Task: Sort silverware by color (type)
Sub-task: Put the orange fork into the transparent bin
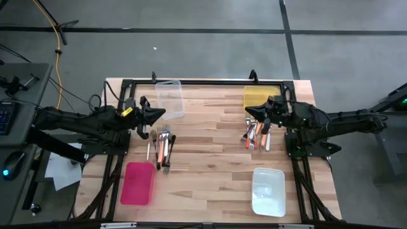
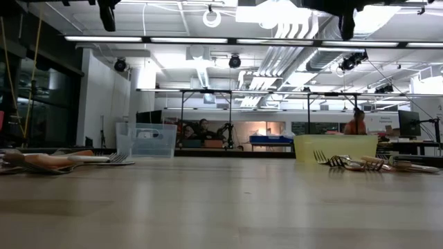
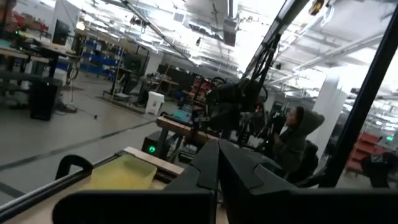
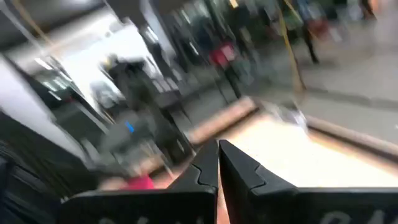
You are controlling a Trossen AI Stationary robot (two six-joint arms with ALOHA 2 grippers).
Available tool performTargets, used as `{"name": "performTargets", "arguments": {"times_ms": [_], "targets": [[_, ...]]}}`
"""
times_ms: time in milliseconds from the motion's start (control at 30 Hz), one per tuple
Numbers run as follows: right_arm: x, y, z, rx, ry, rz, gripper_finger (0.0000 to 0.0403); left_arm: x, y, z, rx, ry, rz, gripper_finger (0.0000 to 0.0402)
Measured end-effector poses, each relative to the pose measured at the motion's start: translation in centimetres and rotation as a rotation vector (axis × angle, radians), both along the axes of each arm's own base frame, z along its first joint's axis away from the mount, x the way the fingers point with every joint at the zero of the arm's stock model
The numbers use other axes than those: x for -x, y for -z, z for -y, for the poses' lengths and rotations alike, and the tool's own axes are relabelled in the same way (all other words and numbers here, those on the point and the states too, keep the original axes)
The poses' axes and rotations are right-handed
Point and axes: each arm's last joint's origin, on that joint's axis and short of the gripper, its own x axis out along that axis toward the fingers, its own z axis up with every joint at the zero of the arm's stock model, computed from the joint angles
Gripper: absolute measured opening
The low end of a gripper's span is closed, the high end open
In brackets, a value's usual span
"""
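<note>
- The silverware is lying on the table (image 1: 210,165) in two heaps: a left pile (image 1: 161,147) near the left edge and a right pile (image 1: 257,135) near the right edge.
- Taking the left pile as the landmark, the left gripper (image 1: 154,115) is hanging just beyond its far end, above the table and touching nothing.
- The pieces in the left pile are lying with their long axes running from the far side of the table toward the near side, so they are pointing toward that gripper.
- In the left wrist view the left gripper's fingers (image 3: 205,168) are pressing together, and nothing is showing between them.
- The right gripper (image 1: 253,112) is hovering the same way just past the far end of the right pile, well apart from the left pile; its fingers (image 4: 208,167) are also meeting with nothing held.
- Each arm is nearer its own heap, so I judge either could start by dropping down and opening.
- A clear bin (image 1: 170,98) is standing beyond the left pile, a pink bin (image 1: 138,183) nearer than it, a yellow bin (image 1: 255,96) across the table at the far side, and a white bin (image 1: 268,191) across at the near side.
- The table is pale wood planking in a black frame; a big workshop with ceiling lights and a seated person in a hood (image 3: 297,138) is showing behind.
</note>
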Motion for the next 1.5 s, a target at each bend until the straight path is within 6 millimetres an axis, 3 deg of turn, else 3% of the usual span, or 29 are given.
{"name": "performTargets", "arguments": {"times_ms": [267, 400, 533, 800, 933, 1133, 1500], "targets": [[0.2, -0.7, 1.5, -0.248, 0.260, -0.571, 0.0000, 0.0, 0.0, -0.1, 0.082, -0.018, 0.014, 0.0001], [0.6, 0.7, 1.9, -0.328, 0.314, -0.786, 0.0005, 0.0, 0.3, -0.2, 0.082, -0.064, -0.017, 0.0001], [1.1, 3.0, 1.8, -0.433, 0.366, -0.926, 0.0039, 0.0, 0.4, -0.2, 0.082, -0.072, -0.028, 0.0001], [1.8, 7.1, 1.7, -0.591, 0.525, -0.963, 0.0172, 0.0, 0.5, -0.2, 0.031, -0.084, -0.052, 0.0001], [1.8, 9.5, 1.8, -0.705, 0.572, -0.961, 0.0210, 0.0, 0.4, -0.2, 0.032, -0.084, -0.039, 0.0001], [1.5, 12.2, 2.8, -0.747, 0.624, -0.984, 0.0211, 0.0, 0.4, -0.3, 0.036, -0.101, -0.044, 0.0001], [0.1, 14.8, 5.4, -0.668, 0.608, -1.133, 0.0175, 0.0, 0.5, -0.4, 0.043, -0.133, -0.052, 0.0001]]}}
